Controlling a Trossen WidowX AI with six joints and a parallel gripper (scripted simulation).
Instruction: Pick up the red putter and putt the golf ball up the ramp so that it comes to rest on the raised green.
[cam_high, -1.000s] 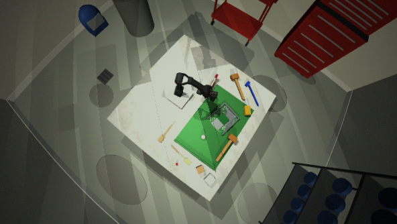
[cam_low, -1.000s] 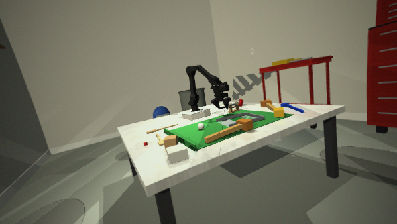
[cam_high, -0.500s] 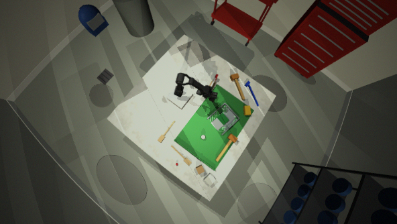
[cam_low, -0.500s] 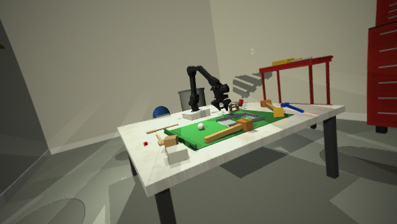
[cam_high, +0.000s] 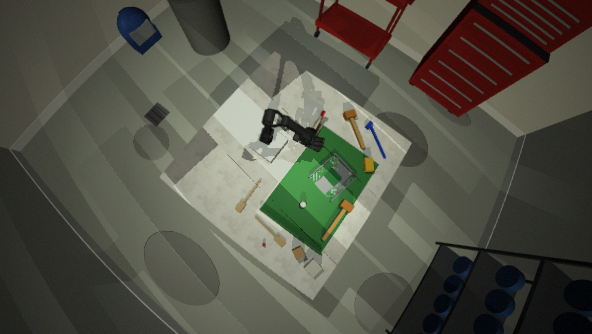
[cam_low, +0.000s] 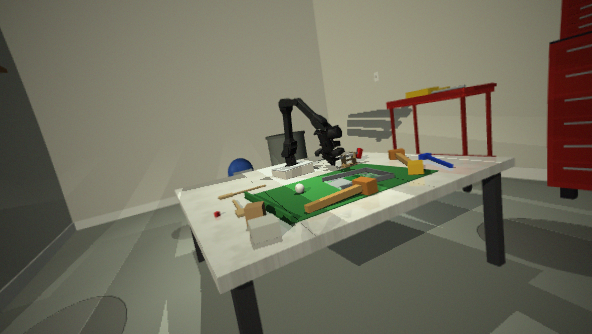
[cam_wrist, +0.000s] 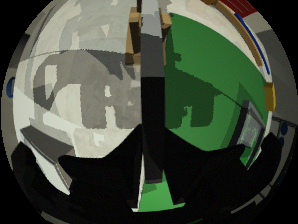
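Note:
The putter has a red head (cam_high: 323, 114) (cam_low: 359, 153) and a grey-and-black shaft (cam_wrist: 152, 95). The shaft rests across a small wooden stand (cam_low: 348, 160) (cam_wrist: 132, 40); the head is outside the wrist view. My gripper (cam_high: 320, 145) (cam_low: 334, 160) (cam_wrist: 149, 127) is shut on the black grip, with a fingertip against each side, low over the corner of the green board (cam_high: 285, 195) (cam_low: 270, 196) (cam_wrist: 200, 60). The white golf ball (cam_high: 303, 204) (cam_low: 299, 188) sits on the board. A grey frame (cam_high: 354, 176) (cam_low: 387, 173) (cam_wrist: 240, 125) surrounds a light grey patch (cam_high: 325, 185); which part is ramp is unclear.
An orange-headed mallet (cam_high: 346, 205) (cam_low: 365, 185) lies on the board's front side. A yellow block (cam_high: 369, 165) (cam_low: 415, 167), another mallet (cam_high: 350, 115) (cam_low: 396, 154) and a blue hammer (cam_high: 370, 126) (cam_low: 436, 160) lie beyond the board. Wooden tools (cam_high: 241, 205) and blocks (cam_high: 298, 253) (cam_low: 255, 210) lie at the other end.

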